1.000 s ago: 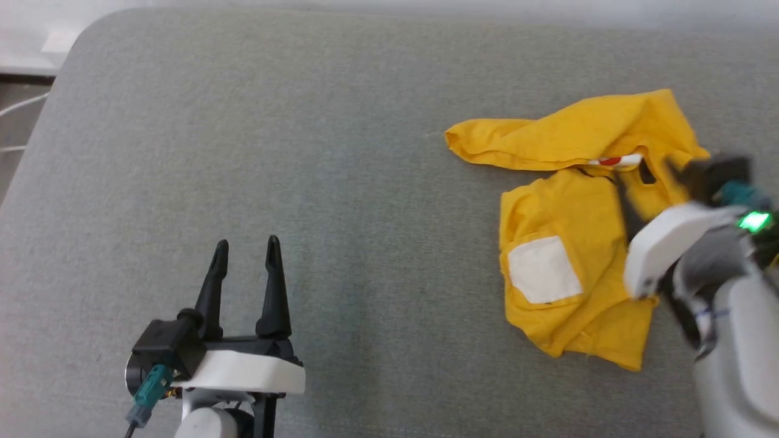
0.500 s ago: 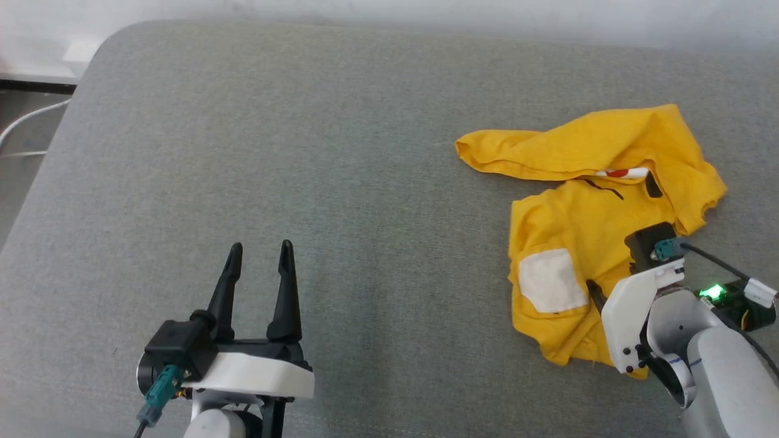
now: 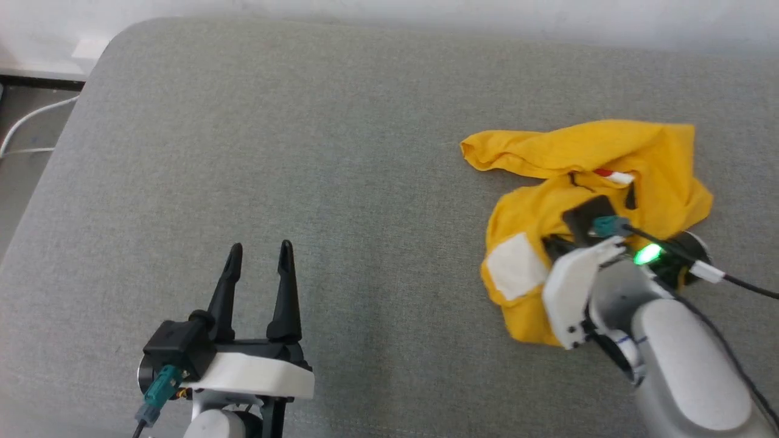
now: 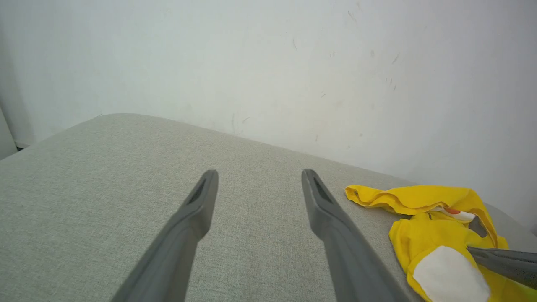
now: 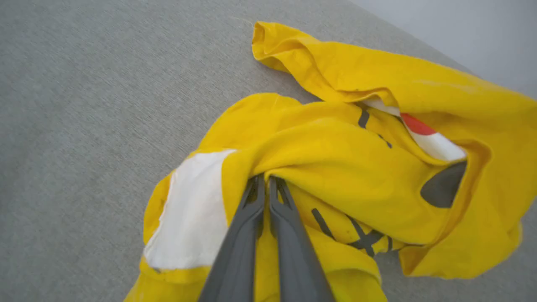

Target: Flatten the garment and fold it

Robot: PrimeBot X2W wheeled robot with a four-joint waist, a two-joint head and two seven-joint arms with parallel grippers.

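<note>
The garment (image 5: 377, 84), a mustard-yellow T-shirt, lies crumpled on the grey padded surface (image 3: 304, 152), bunched up right at the tips of the right end effector (image 5: 265, 181). That end effector's two dark fingers (image 5: 289, 235) are pressed together with barely a slit between them, and their tips are tucked into a thick fold of yellow cloth that gathers and puckers around them, so it is pinching the shirt. In its wrist view, a white patch (image 5: 191, 209) sits just left of the fingers, touching the pinched fold. Black cross-shaped marks (image 5: 361, 235) show just to their right. Farther off, beyond the tips and to the right, a red dot (image 5: 415, 125) on a white strip peeks out from under an overhanging flap. A long rolled edge of the shirt runs across the far side, past the fingertips.

On the right arm's wrist, behind the fingers, a small green light (image 3: 646, 254) glows.

The left end effector (image 3: 258, 248) hovers over bare grey cloth with its fingers spread wide and nothing between them. From it, the shirt lies well apart, ahead and off to its right. Straight beyond its tips stands a pale wall (image 4: 251, 63). Off to its left, past the rounded corner of the surface, a white cable (image 3: 30, 118) trails on the floor.
</note>
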